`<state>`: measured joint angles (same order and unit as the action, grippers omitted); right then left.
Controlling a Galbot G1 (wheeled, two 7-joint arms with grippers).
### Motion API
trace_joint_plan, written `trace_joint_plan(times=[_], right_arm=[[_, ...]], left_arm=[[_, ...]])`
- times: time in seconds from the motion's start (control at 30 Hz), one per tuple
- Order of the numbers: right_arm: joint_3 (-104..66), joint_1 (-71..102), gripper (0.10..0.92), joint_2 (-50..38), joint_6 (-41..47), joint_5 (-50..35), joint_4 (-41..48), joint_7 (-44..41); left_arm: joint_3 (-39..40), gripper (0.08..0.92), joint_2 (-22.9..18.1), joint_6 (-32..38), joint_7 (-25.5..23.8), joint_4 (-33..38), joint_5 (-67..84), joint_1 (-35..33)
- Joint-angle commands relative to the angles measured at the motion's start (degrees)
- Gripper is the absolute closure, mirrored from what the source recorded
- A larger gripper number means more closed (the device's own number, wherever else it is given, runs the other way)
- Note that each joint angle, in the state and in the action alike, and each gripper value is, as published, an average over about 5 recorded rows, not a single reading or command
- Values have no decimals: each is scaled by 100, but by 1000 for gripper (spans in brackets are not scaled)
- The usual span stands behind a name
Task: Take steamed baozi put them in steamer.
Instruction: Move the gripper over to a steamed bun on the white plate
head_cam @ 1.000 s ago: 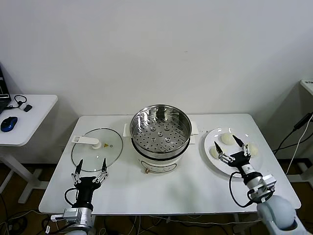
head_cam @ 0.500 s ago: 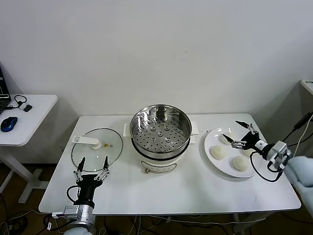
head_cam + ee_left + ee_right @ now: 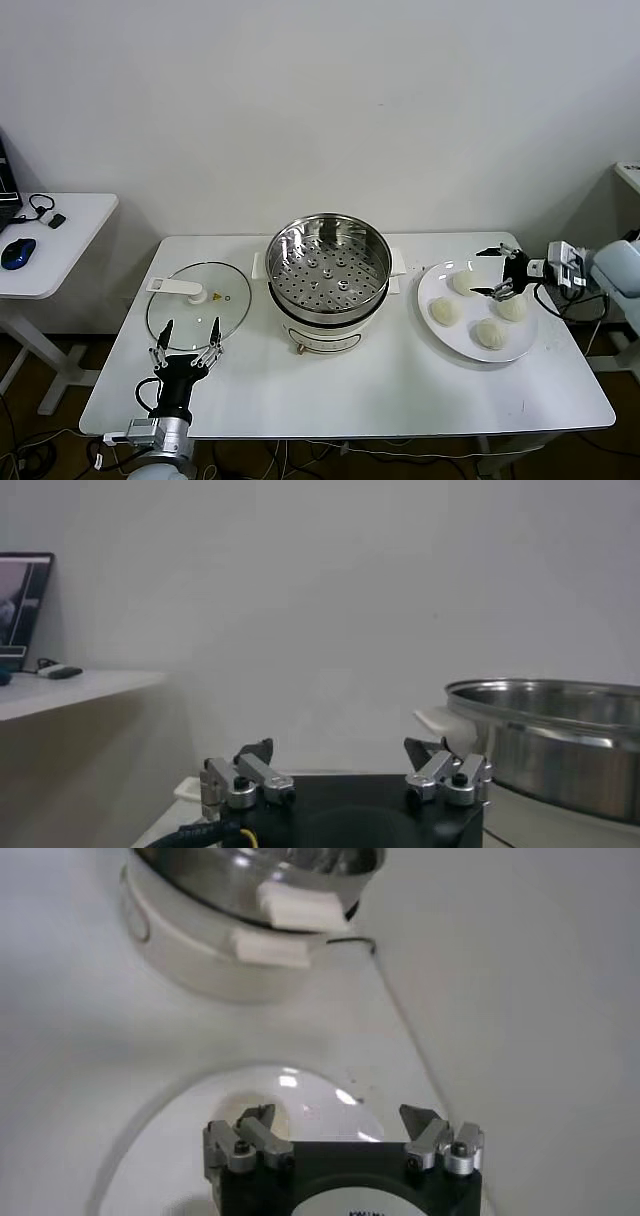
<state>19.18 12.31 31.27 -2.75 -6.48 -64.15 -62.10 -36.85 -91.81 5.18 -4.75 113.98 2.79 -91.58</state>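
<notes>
The steamer (image 3: 328, 270) stands mid-table, a shiny steel pot on a white base, and its perforated tray has nothing on it. To its right, several off-white baozi lie on a white plate (image 3: 455, 340); one baozi (image 3: 444, 311) is on the steamer side, another (image 3: 489, 333) nearer the front. My right gripper (image 3: 492, 273) comes in from the right edge and hovers open over the plate's far right part, beside a baozi (image 3: 463, 283), holding nothing. The right wrist view shows the right gripper (image 3: 340, 1116) open above the plate (image 3: 200, 1118), steamer (image 3: 250, 888) beyond. My left gripper (image 3: 189, 330) is parked open at the front left.
A flat glass lid (image 3: 198, 305) with a white handle lies left of the steamer, just beyond the left gripper. A small side table (image 3: 50, 240) with a blue mouse stands off to the left. The wall runs close behind the table.
My right arm has swung from the plate's near side round to the right and now reaches in from the right edge, gripper still open. The left arm has not moved.
</notes>
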Motion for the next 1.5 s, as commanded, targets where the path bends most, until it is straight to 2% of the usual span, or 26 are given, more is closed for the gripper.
trace_joint_plan(times=[0.03,0.4,0.87,1.03,1.2,1.5], right_arm=[[2436,-2424,203,779,-431,877,1884,-986],[2530,-2602,203,1943,-673,1584,3331,-1122],[1829,-2067,203,2748,-932,2165,4245,-724],[1303,-1896,203,2994,-1028,2638,4560,-596],[767,-1765,203,3158,-1134,3231,4809,-489],[480,-1682,203,3270,-1169,3483,5029,-279]], left_arm=[[-5,177,74,-22,5,5,15,2],[-56,177,57,-38,15,37,29,-22],[-127,177,67,-32,25,69,109,-76],[-149,177,72,-24,25,84,148,-107],[-176,177,77,-6,24,92,190,-150],[-194,177,89,58,19,49,224,-216]])
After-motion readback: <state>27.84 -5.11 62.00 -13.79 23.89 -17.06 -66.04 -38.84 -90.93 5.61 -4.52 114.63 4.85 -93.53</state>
